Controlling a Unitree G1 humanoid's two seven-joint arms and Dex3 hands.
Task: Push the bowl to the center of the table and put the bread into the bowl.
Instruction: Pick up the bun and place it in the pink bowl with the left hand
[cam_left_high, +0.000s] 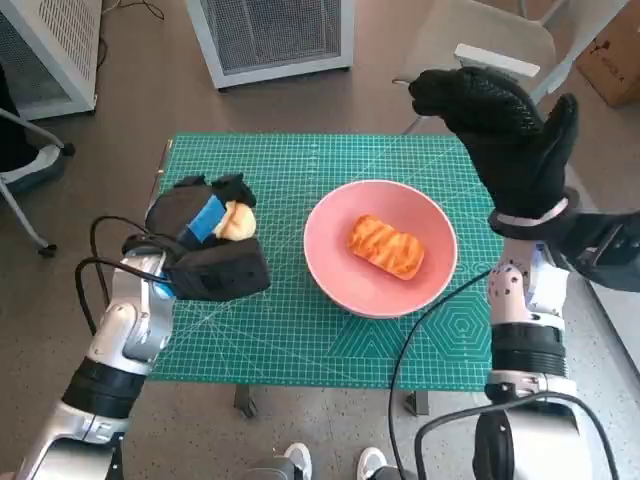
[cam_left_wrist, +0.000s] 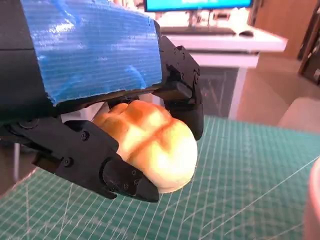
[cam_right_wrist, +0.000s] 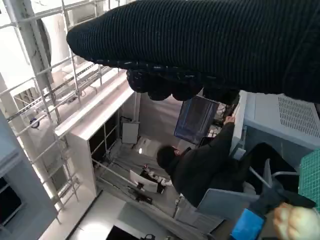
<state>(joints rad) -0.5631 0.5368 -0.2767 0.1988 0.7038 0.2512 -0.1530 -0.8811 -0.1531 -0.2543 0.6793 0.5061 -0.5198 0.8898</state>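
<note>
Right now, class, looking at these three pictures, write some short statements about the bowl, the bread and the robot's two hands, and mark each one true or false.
1. The pink bowl holds a striped piece of bread. True.
2. The left hand is empty. False: it grips a pale round bun, which the left wrist view shows between its fingers.
3. The right hand rests on the bowl's rim. False: it is raised above the table's far right corner, holding nothing.
4. The bowl stands on a green cutting mat. True.
5. The bun is already inside the bowl. False: it is at the mat's left side, apart from the bowl.
</note>
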